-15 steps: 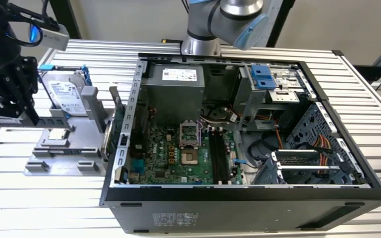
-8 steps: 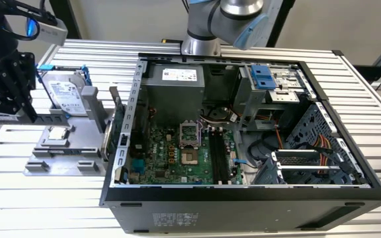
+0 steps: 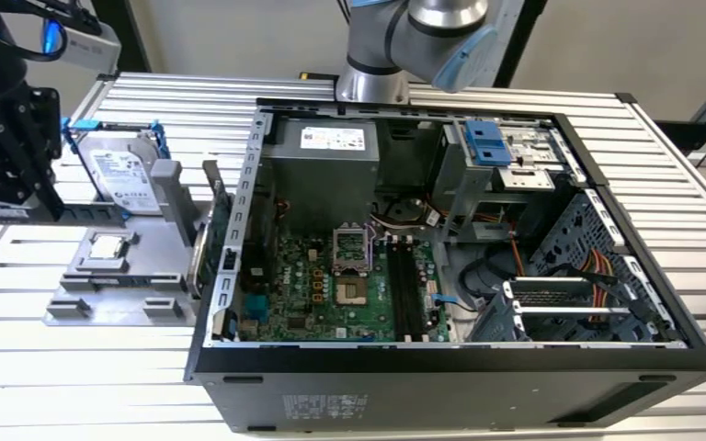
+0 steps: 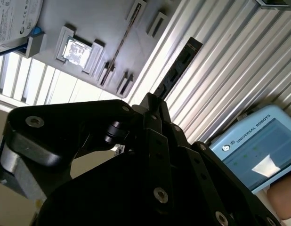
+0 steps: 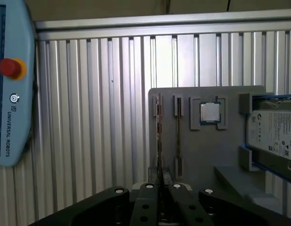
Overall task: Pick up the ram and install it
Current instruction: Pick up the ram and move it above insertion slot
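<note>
Above slatted table [image 4: 230, 61], tool [image 4: 153, 100] (tight) around ram [image 4: 176, 70]

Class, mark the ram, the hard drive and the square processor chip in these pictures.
ram [image 4: 176, 69], second wrist view, midway along its dark edge.
hard drive [image 5: 272, 134], first wrist view, on its labelled face.
processor chip [image 5: 210, 113], first wrist view, middle of its metal lid.

We are seeing bright, even light in the exterior view: the metal table [image 3: 71, 367] is shining pale, while the inside of the computer case [image 3: 451, 395] is lying in softer shade. In the second wrist view the gripper [image 4: 154, 101] and the ram [image 4: 176, 70] it is clamping are reading as near-black shapes against glaring slats [image 4: 221, 84], and the chip [image 4: 77, 51] on the grey tray [image 4: 89, 19] is blowing out white. In the first wrist view, glare is streaking the slats.
</note>
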Tool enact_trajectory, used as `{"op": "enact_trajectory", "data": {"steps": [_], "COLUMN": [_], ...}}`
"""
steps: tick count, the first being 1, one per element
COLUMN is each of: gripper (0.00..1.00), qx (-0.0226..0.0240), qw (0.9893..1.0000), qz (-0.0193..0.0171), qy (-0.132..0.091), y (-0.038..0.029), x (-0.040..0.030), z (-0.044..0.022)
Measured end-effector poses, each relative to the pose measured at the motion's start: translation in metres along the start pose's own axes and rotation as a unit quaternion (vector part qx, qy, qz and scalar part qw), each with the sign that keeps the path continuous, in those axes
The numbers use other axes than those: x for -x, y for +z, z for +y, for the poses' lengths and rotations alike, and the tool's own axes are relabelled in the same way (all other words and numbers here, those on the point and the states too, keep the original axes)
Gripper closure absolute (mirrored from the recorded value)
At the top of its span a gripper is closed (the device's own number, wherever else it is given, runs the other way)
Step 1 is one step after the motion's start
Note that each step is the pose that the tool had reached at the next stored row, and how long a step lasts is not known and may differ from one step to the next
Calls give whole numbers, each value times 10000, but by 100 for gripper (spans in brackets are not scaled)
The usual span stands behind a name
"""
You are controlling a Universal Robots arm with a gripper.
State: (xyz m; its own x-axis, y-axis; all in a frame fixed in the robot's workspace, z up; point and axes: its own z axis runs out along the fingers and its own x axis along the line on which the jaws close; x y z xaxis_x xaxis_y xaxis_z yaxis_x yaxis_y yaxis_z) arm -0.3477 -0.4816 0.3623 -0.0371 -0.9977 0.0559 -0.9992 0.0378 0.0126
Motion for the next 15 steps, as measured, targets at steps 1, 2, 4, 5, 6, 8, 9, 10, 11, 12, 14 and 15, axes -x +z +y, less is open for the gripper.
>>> {"op": "enact_trajectory", "data": {"steps": [1, 2, 4, 5, 6, 8, 9, 10, 11, 12, 14, 15], "gripper": [100, 100, 100, 100, 100, 100, 100, 100, 100, 100, 100, 100], "qx": [0, 0, 0, 1, 1, 1, 1, 0, 0, 0, 0, 1], "qw": [10000, 10000, 10000, 10000, 10000, 10000, 10000, 10000, 10000, 10000, 10000, 10000], "qz": [0, 0, 0, 1, 1, 1, 1, 0, 0, 0, 0, 1], "qy": [0, 0, 0, 0, 0, -1, -1, -1, 0, 0, 0, 0], "y": [-11, -43, -64, -73, -83, -111, -119, -127, -135, -142, -156, -165], "x": [-1, -2, -4, -4, -5, -6, -7, -7, -8, -8, -9, -9], "z": [0, 0, 1, 1, 1, 1, 1, 1, 1, 1, 2, 2]}}
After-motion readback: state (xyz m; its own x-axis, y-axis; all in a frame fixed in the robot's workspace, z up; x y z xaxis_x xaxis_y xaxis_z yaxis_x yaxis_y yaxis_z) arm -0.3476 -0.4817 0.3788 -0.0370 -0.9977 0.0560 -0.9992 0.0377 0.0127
